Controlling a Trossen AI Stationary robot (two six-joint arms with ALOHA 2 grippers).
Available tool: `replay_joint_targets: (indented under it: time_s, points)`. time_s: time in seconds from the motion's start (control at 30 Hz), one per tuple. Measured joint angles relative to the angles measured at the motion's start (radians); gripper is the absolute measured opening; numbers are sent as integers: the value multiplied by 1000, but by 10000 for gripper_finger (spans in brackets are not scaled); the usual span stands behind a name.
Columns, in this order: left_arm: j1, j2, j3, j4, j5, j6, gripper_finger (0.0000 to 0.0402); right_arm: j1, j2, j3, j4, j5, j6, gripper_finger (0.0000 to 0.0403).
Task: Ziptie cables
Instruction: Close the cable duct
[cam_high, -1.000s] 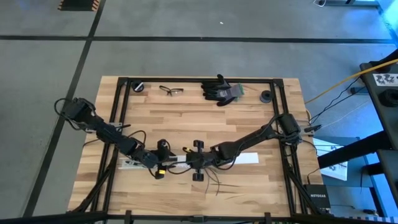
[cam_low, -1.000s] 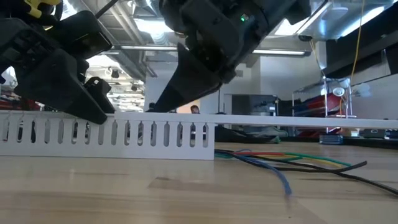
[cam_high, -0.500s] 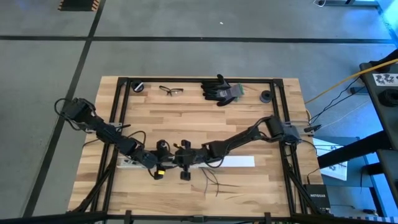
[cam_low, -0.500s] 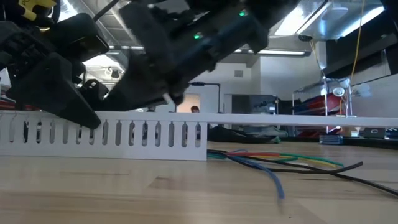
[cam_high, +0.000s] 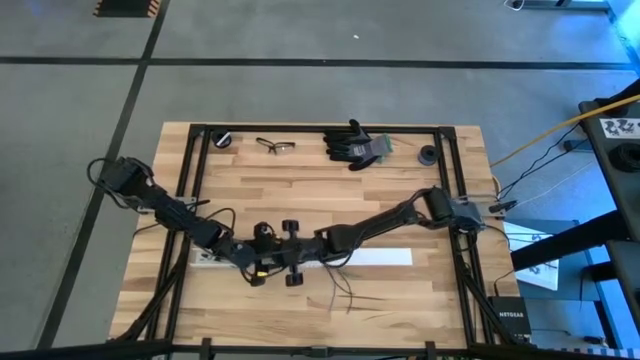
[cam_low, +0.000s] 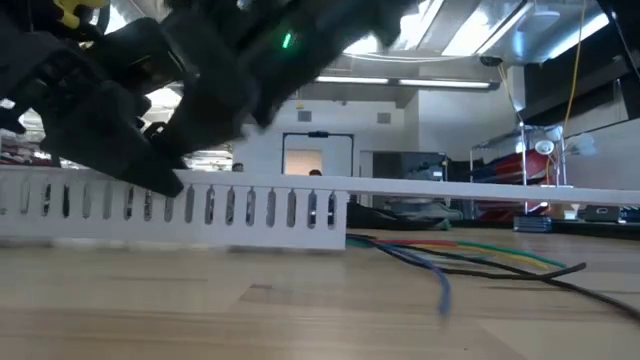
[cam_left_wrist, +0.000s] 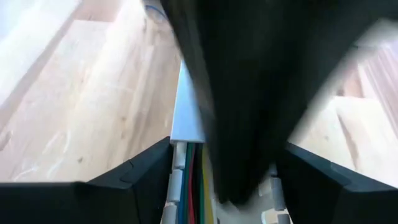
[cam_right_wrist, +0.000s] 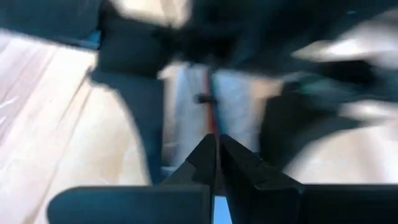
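over slotted duct (cam_low: 180, 205), both arms outstretched, meeting

The wooden desk (cam_high: 300, 195) stood on a grey concrete floor (cam_high: 300, 95) crossed by dark lines (cam_high: 330, 63). Beyond it, the room held bright ceiling lights (cam_low: 470, 35), a white wall with a framed doorway (cam_low: 303, 155), and red equipment (cam_low: 535, 165).
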Motion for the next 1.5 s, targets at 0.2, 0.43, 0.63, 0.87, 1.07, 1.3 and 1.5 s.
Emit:
replay_joint_targets:
  time_s: [0.2, 0.43, 0.63, 0.87, 1.07, 1.3, 1.5]
  points:
    - [27, -12, 13, -46, 87, 7, 253, 18, -111, -37, -160, 119, -10, 5]
    - [98, -34, 33, -98, 201, 65, 285, 34, -168, -146, -170, 150, 93, 5]
    - [79, -161, 96, -373, 203, 31, 288, 47, -181, -219, -147, 144, 179, 5]
    - [-14, -217, 60, -423, 118, -50, 288, 54, -195, -252, -63, 104, 224, 5]
    - [-67, -188, -10, -262, 33, -40, 288, 52, -196, -252, -63, 93, 228, 5]
    - [-51, -181, -43, -185, -32, 31, 288, 52, -196, -252, -63, 91, 232, 5]
    - [-34, -116, -44, -121, 23, 54, 288, 52, -197, -251, -63, 78, 249, 5]
